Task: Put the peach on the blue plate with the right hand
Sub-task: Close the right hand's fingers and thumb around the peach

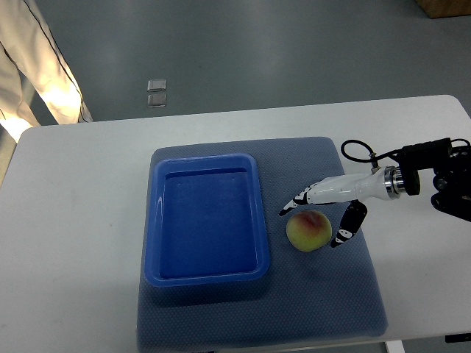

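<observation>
Here, peach [309, 231] beside blue plate [207, 218] rim.

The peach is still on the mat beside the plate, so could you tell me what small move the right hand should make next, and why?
Probably close the fingers on the peach. The right hand already straddles it, fingers spread to either side, holding nothing, and the peach sits on the grey mat just right of the empty blue plate. Only after a firm grasp does lifting it left make sense.
</observation>
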### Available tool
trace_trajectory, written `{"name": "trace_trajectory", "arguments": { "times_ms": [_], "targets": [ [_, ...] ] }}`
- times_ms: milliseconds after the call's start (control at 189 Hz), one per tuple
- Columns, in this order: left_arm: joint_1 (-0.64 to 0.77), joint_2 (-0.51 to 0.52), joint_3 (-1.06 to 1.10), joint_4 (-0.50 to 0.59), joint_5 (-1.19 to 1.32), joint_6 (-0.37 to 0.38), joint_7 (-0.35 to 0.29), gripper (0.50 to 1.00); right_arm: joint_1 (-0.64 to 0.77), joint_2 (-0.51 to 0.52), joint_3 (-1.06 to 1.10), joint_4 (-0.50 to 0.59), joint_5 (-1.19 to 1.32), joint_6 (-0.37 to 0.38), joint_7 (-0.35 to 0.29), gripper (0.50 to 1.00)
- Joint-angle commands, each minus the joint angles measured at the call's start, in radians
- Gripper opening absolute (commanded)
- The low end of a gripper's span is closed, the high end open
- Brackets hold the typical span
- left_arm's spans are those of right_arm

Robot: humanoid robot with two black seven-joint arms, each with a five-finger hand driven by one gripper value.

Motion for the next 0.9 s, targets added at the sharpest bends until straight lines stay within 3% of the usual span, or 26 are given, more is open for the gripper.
{"name": "trace_trajectory", "arguments": {
  "times_ms": [0,349,460,497,593,608,894],
  "targets": [
    [0.0,0.0,0.0,0.0,0.0,0.0,0.0,1.0,-0.003,0.005,0.002,0.0,0.002,-0.001,0.0,0.928],
    [0.0,0.0,0.0,0.0,0.0,0.0,0.0,1.0,-0.003,0.014,0.002,0.0,0.002,-0.001,0.0,0.917],
    [0.0,0.0,0.0,0.0,0.0,0.0,0.0,1.0,-0.003,0.014,0.002,0.0,0.003,-0.001,0.0,0.901],
    [0.0,0.0,0.0,0.0,0.0,0.0,0.0,1.0,-0.003,0.014,0.002,0.001,0.003,0.001,0.0,0.868],
    [0.0,0.0,0.0,0.0,0.0,0.0,0.0,1.0,-0.005,0.016,0.002,0.0,0.003,0.001,-0.002,0.862],
    [0.0,0.0,0.0,0.0,0.0,0.0,0.0,1.0,-0.009,0.02,0.0,0.0,0.002,0.002,-0.002,0.838],
    [0.0,0.0,0.0,0.0,0.0,0.0,0.0,1.0,-0.017,0.022,-0.001,0.0,-0.001,0.007,-0.028,0.807]
  ]
}}
